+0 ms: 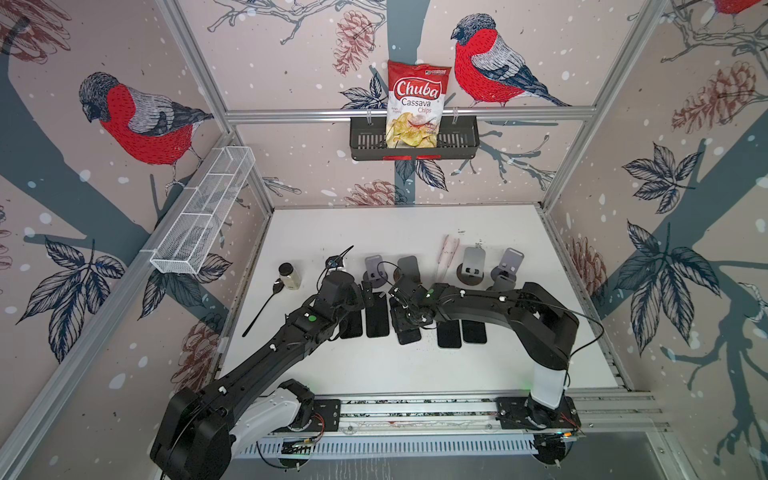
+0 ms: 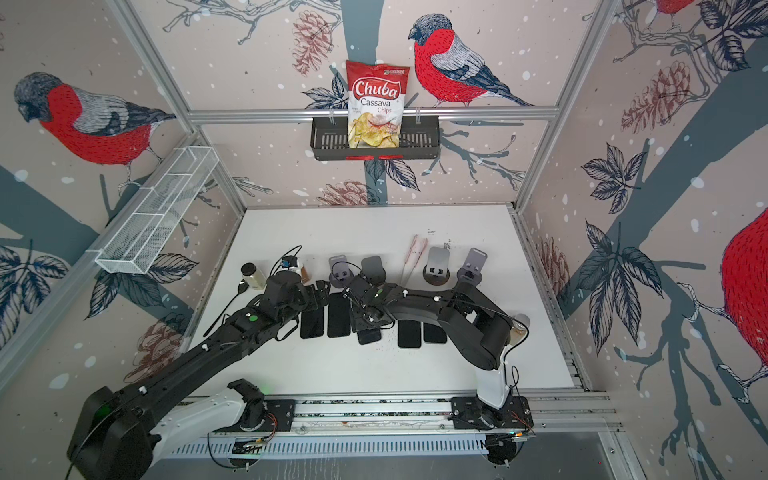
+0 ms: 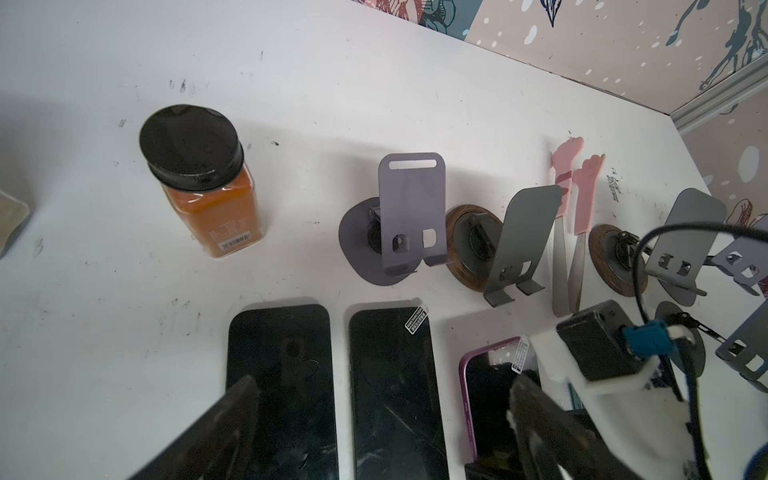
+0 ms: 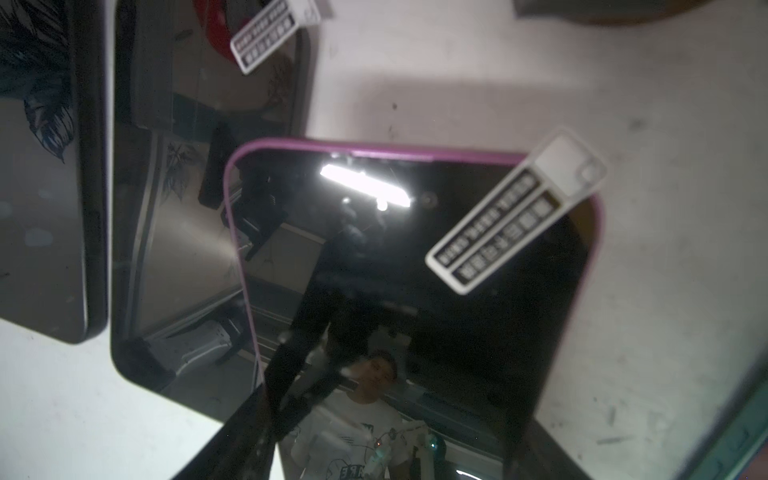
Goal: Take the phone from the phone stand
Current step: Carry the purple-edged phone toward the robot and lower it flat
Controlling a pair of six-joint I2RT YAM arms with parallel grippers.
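Purple-rimmed phone point(image 4: 395, 249) is clamped in my right pincer point(image 1: 409, 320). The fingers pinch its 2 long edges, screen facing the wrist camera, and there is a white sticker tab point(image 4: 515, 216) on the corner far from the grip. It is clear of every stand. Its far end overhangs a tabbed black phone point(image 4: 199, 187) beside the pincer, but I cannot tell if they touch.

The stands sit in a row just beyond both pincers' tips - purple stand point(image 3: 411, 208), grey stand on a wooden base point(image 3: 528, 224), second grey stand point(image 3: 694, 208). Pink-handled tongs point(image 3: 577, 195) lie between the 2 grey ones.

Left pincer point(image 3: 384, 395) is spread wide and grips nothing. It hangs over the tabbed black phone and a plain black phone point(image 3: 282, 374), both flat on the white table point(image 3: 332, 83) between its fingers. An orange spice jar point(image 3: 208, 187) stands upright ahead of this pincer and to its left, apart from the phones.
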